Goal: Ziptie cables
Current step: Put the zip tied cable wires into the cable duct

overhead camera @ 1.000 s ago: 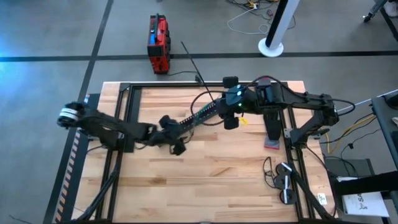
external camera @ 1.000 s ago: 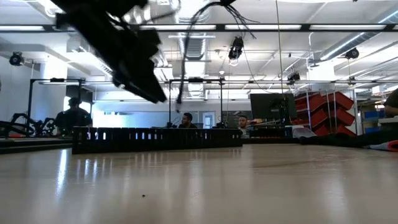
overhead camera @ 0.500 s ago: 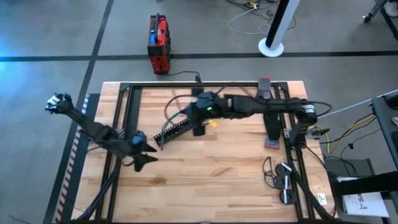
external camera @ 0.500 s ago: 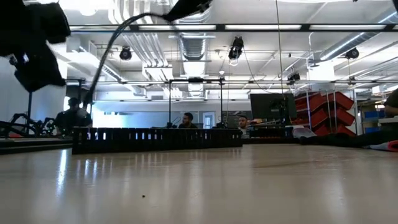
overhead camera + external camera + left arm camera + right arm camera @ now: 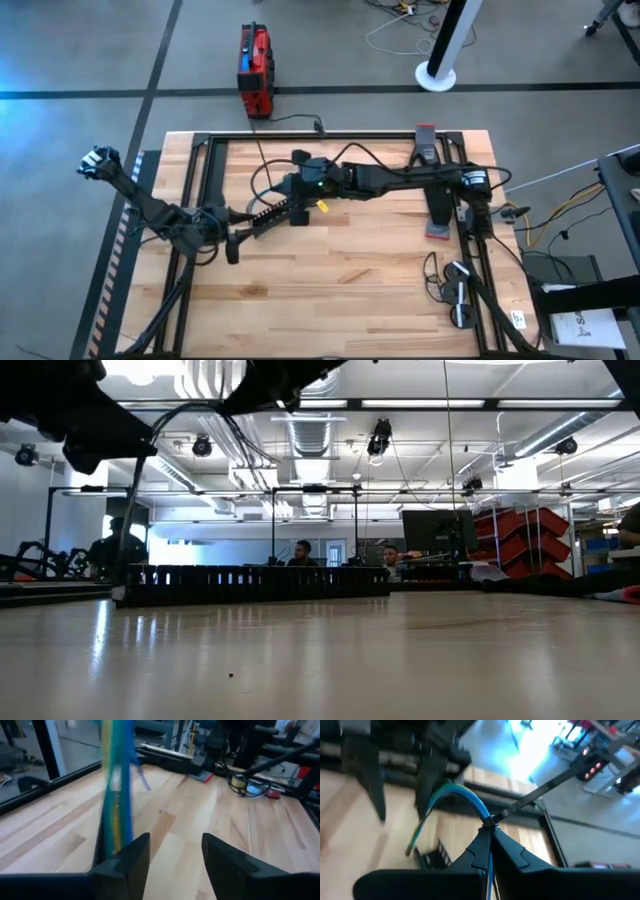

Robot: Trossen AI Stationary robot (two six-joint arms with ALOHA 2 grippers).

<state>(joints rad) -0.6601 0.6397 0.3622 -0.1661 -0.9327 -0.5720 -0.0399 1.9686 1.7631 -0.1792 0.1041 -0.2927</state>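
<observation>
The table (image 5: 330, 290) is pale wooden planking with visible grain and seams, ringed by a black metal frame (image 5: 205, 150); it stands on a grey floor crossed by dark lines. On that floor beyond the table's far edge sits a red and black box (image 5: 254, 70), and farther right a white round-footed post (image 5: 440, 50). The low view looks across the glossy tabletop, past a long black slotted rail (image 5: 250, 582) lying on it, into a bright workshop with strip lights, ceiling ducts, red bins and people seated at screens (image 5: 300, 553). The right gripper (image 5: 300, 190) reaches out over the table's far middle; in its wrist view the two dark tapered fingers (image 5: 485, 847) are pressed together on the cables (image 5: 465, 800), thin bendy blue and green strands arching away from the tips toward the left arm. A stiff black strip (image 5: 540, 795) crosses at the same pinch. The left gripper (image 5: 232, 245) hangs over the table's left side, just beside the free end of the cables; its wide dark matte fingers (image 5: 131, 857) stand apart with bare wood between them, the blue, green and yellow strands hanging blurred just beside one finger.
</observation>
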